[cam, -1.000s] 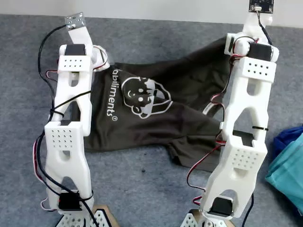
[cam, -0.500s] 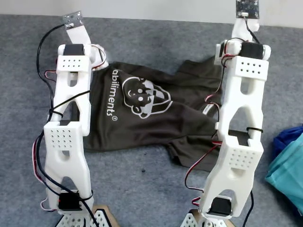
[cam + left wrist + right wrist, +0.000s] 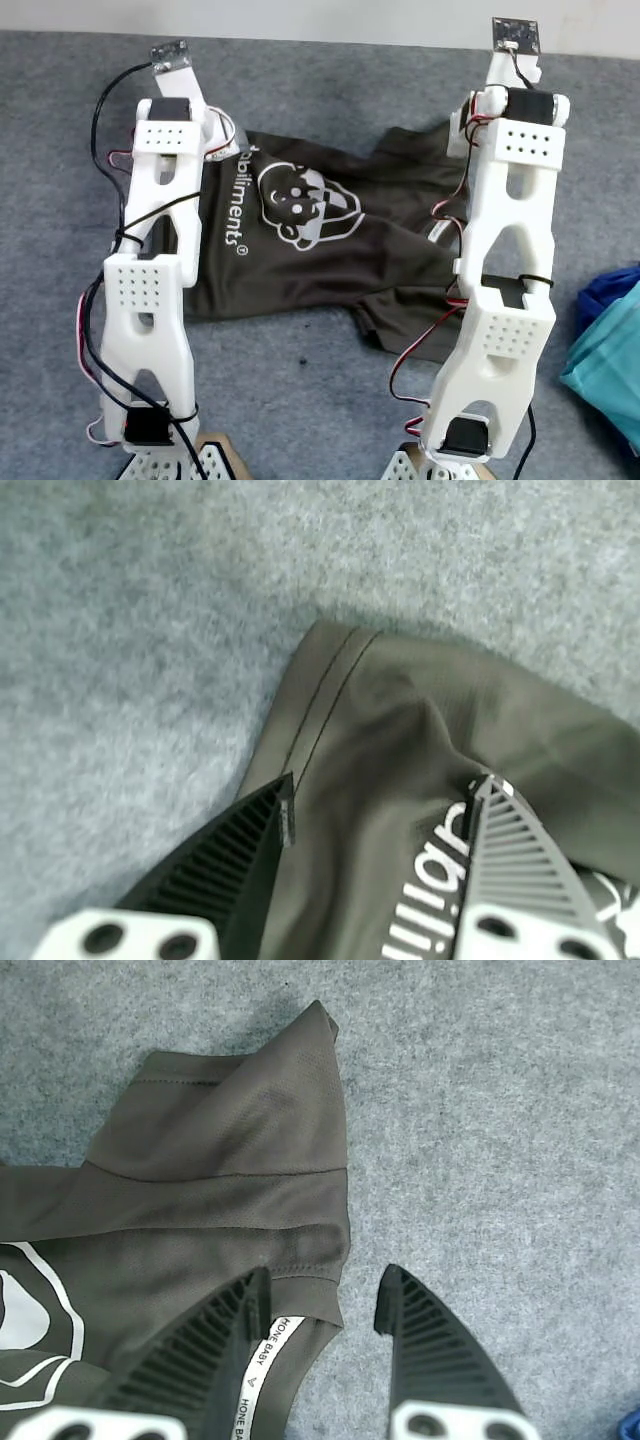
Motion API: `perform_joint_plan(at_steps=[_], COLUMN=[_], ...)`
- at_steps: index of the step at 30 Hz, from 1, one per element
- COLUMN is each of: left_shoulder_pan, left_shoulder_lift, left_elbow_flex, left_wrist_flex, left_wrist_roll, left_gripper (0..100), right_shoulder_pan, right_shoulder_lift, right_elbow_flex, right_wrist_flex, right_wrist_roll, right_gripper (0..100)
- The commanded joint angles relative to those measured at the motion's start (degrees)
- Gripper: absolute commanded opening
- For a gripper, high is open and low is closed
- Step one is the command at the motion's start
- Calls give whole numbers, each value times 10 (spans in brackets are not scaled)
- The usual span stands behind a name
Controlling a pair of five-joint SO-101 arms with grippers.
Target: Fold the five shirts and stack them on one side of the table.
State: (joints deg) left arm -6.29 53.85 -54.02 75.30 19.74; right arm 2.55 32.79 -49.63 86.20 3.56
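Note:
A dark olive shirt [image 3: 330, 250] with a white print lies spread and rumpled on the grey carpeted table, between my two arms. At its far left corner my left gripper [image 3: 385, 795] stands open, its fingers over the shirt [image 3: 400, 710], one at the hem, the other at the print. My right gripper [image 3: 325, 1295] is open just above the far right part of the shirt [image 3: 220, 1160], one finger over a seam with a white label, the other over bare carpet. In the high view the left gripper [image 3: 218, 138] and right gripper [image 3: 463, 122] are mostly hidden under their arms.
A blue shirt [image 3: 610, 285] and a teal shirt [image 3: 605, 365] lie piled at the table's right edge, close to the right arm's base. Grey carpet [image 3: 300, 60] lies bare beyond the olive shirt and in front of it.
The right arm shifted left, and the shirt's far right corner, earlier drawn out toward the right gripper, now lies slack further left. The left arm swung slightly to the right.

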Motion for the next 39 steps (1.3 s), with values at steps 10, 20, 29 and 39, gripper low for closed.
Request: perform_joint_plan(at_steps=[10,20,29,39], left_shoulder_pan=[-2,7,11,10], left_shoulder_lift=[118,138,138,175], left_elbow_flex=[-176,-178,-220,-241], left_wrist_flex=[19,73,154,154], left_wrist_roll=[3,-21,-21,-22], left_gripper=[280,280,280,280], right_shoulder_pan=[-5,-6,4,12], right_shoulder_lift=[-10,59,79,134], right_elbow_flex=[-2,-8,-9,-9], right_wrist_flex=[-26,-57,-83,-174], right_wrist_roll=[-5,-6,-7,-7], right_gripper=[174,174,174,174])
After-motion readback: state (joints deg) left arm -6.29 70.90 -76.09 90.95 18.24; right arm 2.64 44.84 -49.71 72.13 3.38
